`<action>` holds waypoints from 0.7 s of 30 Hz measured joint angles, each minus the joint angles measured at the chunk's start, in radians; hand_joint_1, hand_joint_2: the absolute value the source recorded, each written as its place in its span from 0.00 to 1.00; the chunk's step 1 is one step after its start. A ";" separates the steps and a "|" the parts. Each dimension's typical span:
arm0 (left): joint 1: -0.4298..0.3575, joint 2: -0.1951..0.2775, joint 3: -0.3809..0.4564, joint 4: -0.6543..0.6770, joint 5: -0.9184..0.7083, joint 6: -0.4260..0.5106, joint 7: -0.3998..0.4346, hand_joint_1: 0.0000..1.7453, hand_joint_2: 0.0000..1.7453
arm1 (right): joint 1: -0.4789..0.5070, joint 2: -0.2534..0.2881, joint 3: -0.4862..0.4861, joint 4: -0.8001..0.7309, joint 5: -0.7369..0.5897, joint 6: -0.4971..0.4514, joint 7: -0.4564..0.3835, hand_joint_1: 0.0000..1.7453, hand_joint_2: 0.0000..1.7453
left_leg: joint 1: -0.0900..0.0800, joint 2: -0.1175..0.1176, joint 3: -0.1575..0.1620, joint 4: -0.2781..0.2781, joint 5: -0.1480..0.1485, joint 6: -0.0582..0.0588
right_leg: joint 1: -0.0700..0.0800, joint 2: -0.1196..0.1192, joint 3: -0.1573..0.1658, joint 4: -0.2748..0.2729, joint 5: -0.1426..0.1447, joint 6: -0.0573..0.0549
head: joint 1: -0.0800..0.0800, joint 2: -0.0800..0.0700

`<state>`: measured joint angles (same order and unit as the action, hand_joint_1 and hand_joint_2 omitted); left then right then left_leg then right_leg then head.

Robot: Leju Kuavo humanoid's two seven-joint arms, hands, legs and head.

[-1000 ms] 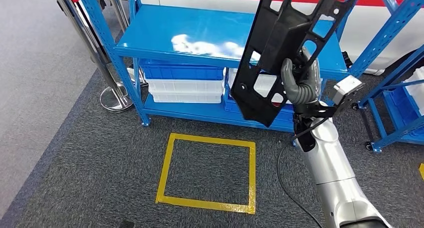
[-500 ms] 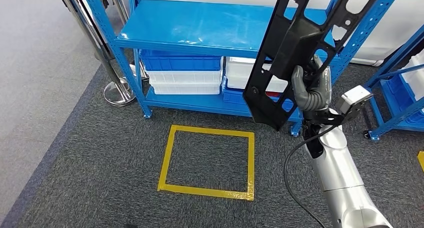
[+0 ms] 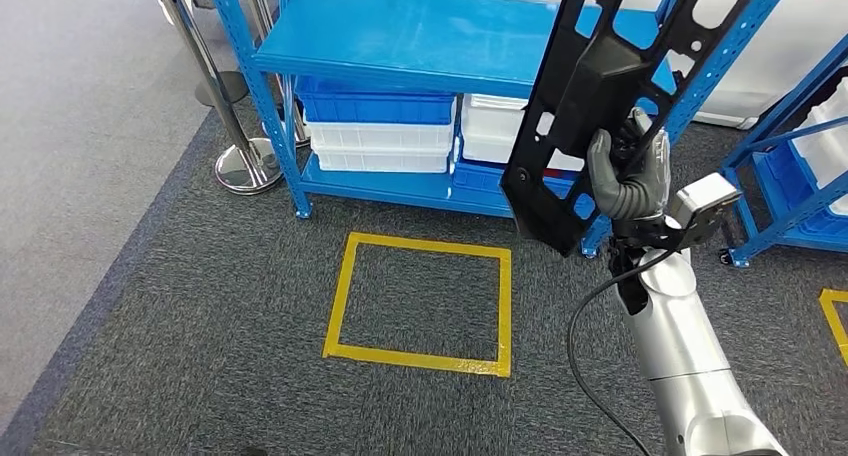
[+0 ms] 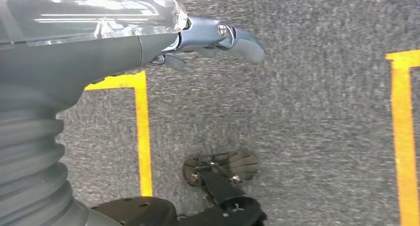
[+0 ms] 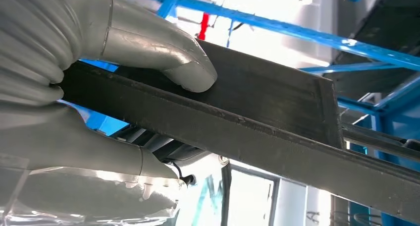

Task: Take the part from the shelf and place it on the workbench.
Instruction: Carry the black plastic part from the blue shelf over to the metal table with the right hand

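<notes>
The part (image 3: 588,96) is a long black plastic frame with several cutouts. My right hand (image 3: 628,174) grips its edge and holds it upright and tilted in front of the blue shelf (image 3: 400,31); its top runs out of the head view. In the right wrist view the grey thumb (image 5: 163,52) presses on the part's flat black edge (image 5: 257,122), with the hand wrapped around it. My left hand (image 4: 220,35) hangs over the grey carpet with nothing in it, its fingers stretched out.
White and blue bins (image 3: 380,131) sit on the shelf's lower level. A yellow tape square (image 3: 345,296) marks the carpet in front of the shelf. Chrome stanchion posts (image 3: 235,146) stand on the left. A second blue rack (image 3: 790,166) is on the right.
The whole view has shifted, so the camera has moved; the shelf and tape square sit slightly further right. My right hand keeps the same grip on the part.
</notes>
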<state>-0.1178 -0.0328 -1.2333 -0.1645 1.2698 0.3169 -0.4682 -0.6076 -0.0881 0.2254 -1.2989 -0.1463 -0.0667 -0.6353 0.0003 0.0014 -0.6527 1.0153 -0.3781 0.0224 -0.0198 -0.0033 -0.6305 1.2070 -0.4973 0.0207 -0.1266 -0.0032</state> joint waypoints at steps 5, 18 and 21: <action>0.003 -0.001 0.000 0.000 -0.002 0.000 0.004 0.00 1.00 | 0.023 -0.002 -0.002 -0.009 0.218 -0.205 0.012 1.00 1.00 | 0.000 -0.002 -0.025 -0.009 0.046 -0.025 | 0.012 0.002 0.108 -0.193 -0.008 -0.018 | 0.000 0.000; 0.020 0.000 0.007 0.000 0.015 -0.003 -0.004 0.00 1.00 | 0.055 -0.058 -0.074 0.070 0.854 -0.619 0.131 1.00 1.00 | 0.011 -0.067 0.132 0.026 -0.107 -0.030 | 0.002 0.070 -0.038 -0.195 0.128 -0.014 | -0.001 0.000; 0.020 -0.002 0.007 0.000 0.014 -0.003 -0.002 0.00 1.00 | 0.055 -0.059 -0.156 0.082 0.995 -0.623 0.125 1.00 1.00 | 0.008 -0.049 0.153 -0.024 -0.117 -0.016 | -0.002 0.084 -0.049 -0.198 0.147 0.008 | 0.000 0.000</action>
<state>-0.0974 -0.0351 -1.2261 -0.1645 1.2839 0.3139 -0.4706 -0.5527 -0.1469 0.0693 -1.2173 0.8491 -0.6897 -0.5100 0.0088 -0.0476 -0.4999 0.9916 -0.4954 0.0060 -0.0221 0.0810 -0.6796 1.0086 -0.3499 0.0284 -0.1271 -0.0032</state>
